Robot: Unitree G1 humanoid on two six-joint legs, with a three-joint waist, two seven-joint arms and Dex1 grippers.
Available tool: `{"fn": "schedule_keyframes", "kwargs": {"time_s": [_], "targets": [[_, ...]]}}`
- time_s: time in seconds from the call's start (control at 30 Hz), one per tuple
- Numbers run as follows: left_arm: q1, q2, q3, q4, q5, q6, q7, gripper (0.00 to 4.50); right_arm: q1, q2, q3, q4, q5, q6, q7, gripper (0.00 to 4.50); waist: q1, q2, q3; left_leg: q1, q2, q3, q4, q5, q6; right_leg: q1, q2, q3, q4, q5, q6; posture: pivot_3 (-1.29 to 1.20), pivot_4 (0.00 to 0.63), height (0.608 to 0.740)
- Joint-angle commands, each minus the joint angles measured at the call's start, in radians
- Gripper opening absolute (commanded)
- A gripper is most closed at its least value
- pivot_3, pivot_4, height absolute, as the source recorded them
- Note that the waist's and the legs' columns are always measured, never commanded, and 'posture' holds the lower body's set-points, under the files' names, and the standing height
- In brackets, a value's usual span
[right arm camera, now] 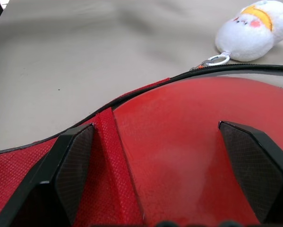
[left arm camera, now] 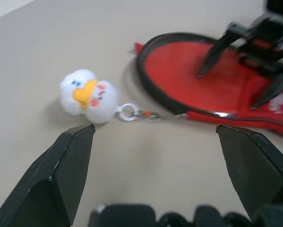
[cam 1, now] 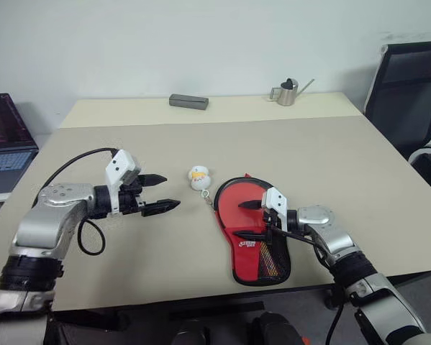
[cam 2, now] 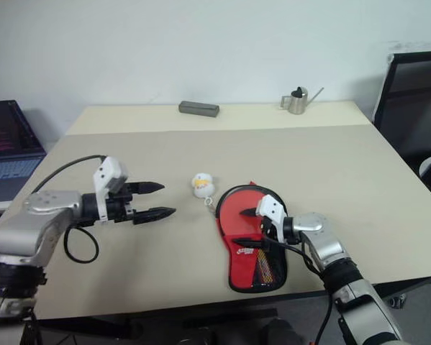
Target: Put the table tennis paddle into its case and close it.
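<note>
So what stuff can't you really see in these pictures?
- Paddle handle: the head views show something striped in the case behind its mesh pocket, too small to tell.
- Case logo: white marks, too small to read.
- Laptop: cut off by the left edge.
- Right gripper: open above the case; whether it touches is unclear.
- Duck charm: slightly blurred in the left wrist view.

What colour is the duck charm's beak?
Orange-yellow, on the white duck charm; it shows best in the left wrist view.

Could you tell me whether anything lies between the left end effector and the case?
Mostly bare table. The left end effector, open, points toward the case; only the duck charm, on its short chain, sits just off that path.
</note>
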Motion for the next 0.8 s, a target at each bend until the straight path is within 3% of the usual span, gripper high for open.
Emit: {"fn": "schedule_keyframes", "kwargs": {"time_s": [0.03, 0.5, 0.8], "targets": [[-0.084, -0.043, -0.019, 0.096, 0.067, -0.065, 0.045, 4.5, 0.007, 0.011, 0.007, 0.04, -0.033, 0.015, -0.005, 4.48, -0.001, 0.0, 0.0, 0.003, 0.0, 0.0, 0.0, 0.0, 0.0, 0.003, 0.0, 0.0, -0.001, 0.0, 0.0, 0.0, 0.15, 0.74], [-0.398, -0.292, -0.113, 0.681, 0.305, -0.325, 0.189, 4.5, -0.002, 0.052, -0.004, 0.065, -0.052, 0.02, -0.022, 4.48, -0.015, -0.002, -0.001, 0.005, -0.001, -0.001, 0.0, 0.0, 0.0, 0.005, 0.003, 0.0, -0.001, 0.001, 0.001, 0.0, 0.15, 0.74], [-0.491, -0.364, -0.119, 0.927, 0.382, -0.417, 0.234, 4.5, 0.009, 0.059, -0.017, 0.033, -0.051, 0.044, -0.028, 4.48, -0.017, -0.002, -0.001, 0.004, -0.001, -0.001, 0.0, 0.0, 0.0, 0.005, 0.003, 0.0, -0.001, 0.001, 0.002, 0.0, 0.15, 0.74]]}}
